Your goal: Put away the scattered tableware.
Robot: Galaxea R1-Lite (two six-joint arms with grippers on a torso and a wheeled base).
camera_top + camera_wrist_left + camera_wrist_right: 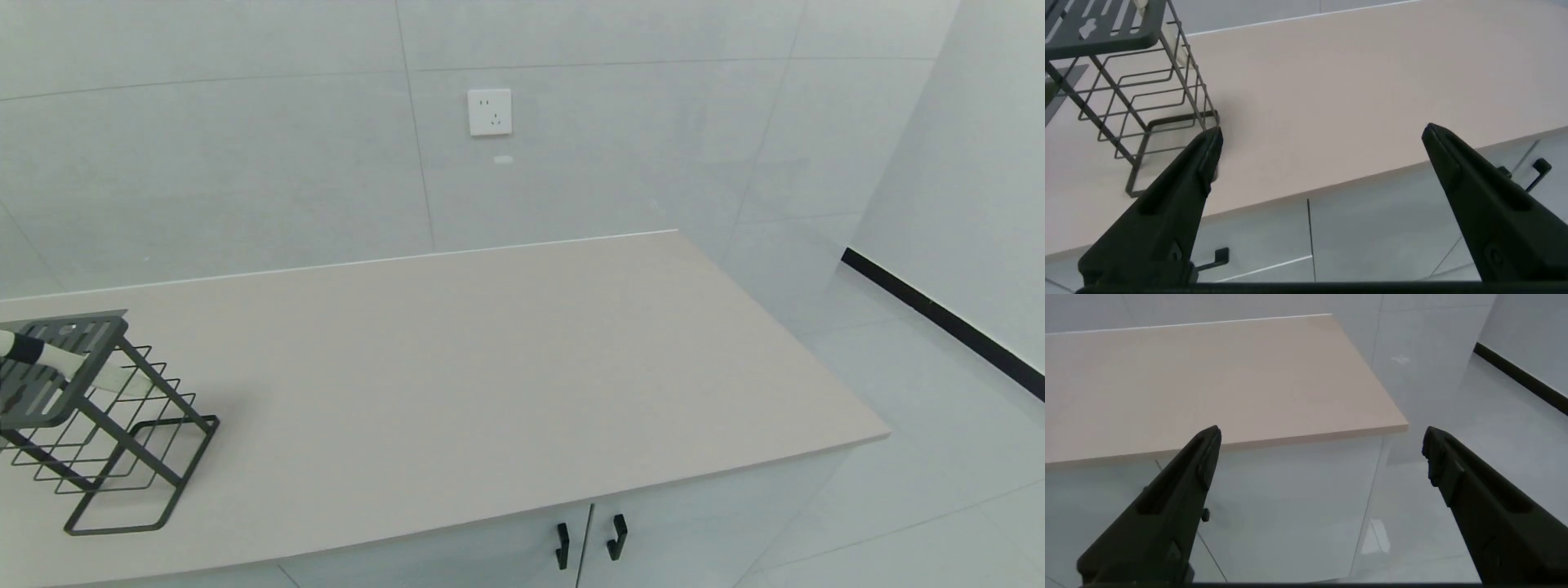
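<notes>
Black wire rack [90,335] stood on the counter [490,367]. A white utensil [77,365] with a dark band lay slantwise at the rack's top tier (one end cut off from sight). Left gripper [1323,135] hung spread wide and empty near the rack, apart from the utensil. Right gripper [1323,434] was likewise spread and empty, well away from the rack.

The wire rack [45,402] is black, the utensil [61,359] white with a black band, the countertop [490,367] plain beige, the cabinet handles [562,545] black, the wall socket [490,112] white.

Beige countertop [490,367], blk wire rack [33,400] on left end
</notes>
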